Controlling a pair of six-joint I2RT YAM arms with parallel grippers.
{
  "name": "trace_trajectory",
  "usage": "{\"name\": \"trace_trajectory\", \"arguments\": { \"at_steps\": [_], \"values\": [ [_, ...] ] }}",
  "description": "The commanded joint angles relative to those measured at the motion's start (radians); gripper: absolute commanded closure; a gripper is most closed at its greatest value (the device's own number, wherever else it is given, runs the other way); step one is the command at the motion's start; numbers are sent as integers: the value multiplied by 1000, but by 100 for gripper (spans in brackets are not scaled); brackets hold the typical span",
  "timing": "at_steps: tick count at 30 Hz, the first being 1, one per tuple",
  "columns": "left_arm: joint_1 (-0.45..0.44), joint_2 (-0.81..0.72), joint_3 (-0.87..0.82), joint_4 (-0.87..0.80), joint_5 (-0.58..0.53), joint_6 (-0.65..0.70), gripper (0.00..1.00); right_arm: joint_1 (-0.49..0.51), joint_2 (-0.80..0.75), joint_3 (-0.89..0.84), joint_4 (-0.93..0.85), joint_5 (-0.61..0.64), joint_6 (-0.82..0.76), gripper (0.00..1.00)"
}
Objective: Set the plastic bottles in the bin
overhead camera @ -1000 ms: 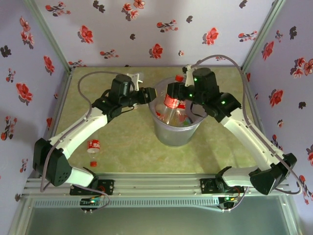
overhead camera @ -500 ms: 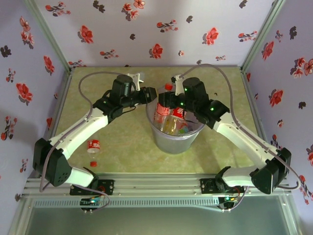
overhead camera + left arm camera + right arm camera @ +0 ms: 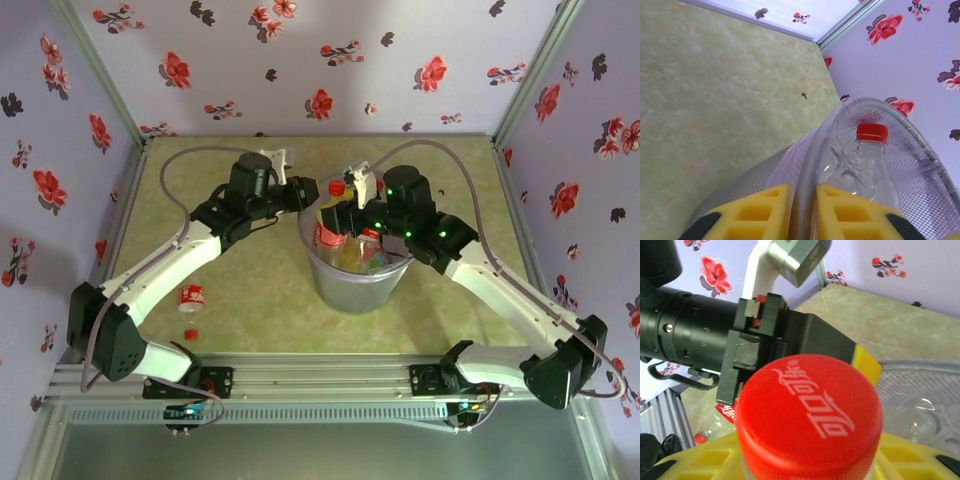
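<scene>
Bottle (image 3: 807, 415) hangs over the bin (image 3: 355, 285), gripped by the right pincer (image 3: 343, 215); left pincer (image 3: 803, 200) clamps the rim (image 3: 812, 145); next: release.

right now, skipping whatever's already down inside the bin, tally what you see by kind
bin: 1
held bottle: 1
bottle lying outside the bin: 1
total: 3

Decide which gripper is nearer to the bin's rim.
Left. The left gripper pinches the bin by its rim, one finger on each side; the right gripper holds a red-capped bottle over the bin's opening.
</scene>
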Motion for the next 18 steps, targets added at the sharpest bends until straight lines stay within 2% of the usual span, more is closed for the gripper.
{"name": "trace_trajectory", "arguments": {
  "at_steps": [1, 2, 5, 7, 14, 18],
  "values": [
    [7, -18, -2, -13, -73, -5, 81, 24, 5, -46, -157, -73, -75, 66],
    [7, -18, -1, -13, -76, -4, 82, 21, 3, -35, -179, -61, -85, 62],
    [6, -15, 4, -14, -81, -4, 83, 0, -9, 35, -247, -46, -98, 35],
    [7, -11, 8, -14, -81, -3, 84, -24, -13, 110, -288, -45, -102, 26],
    [3, -6, 20, -23, -81, 7, 85, -66, 15, 327, -363, 36, -93, 25],
    [-2, 3, 37, -44, -81, 24, 86, -67, 57, 410, -346, 82, -73, 33]
  ]
}}
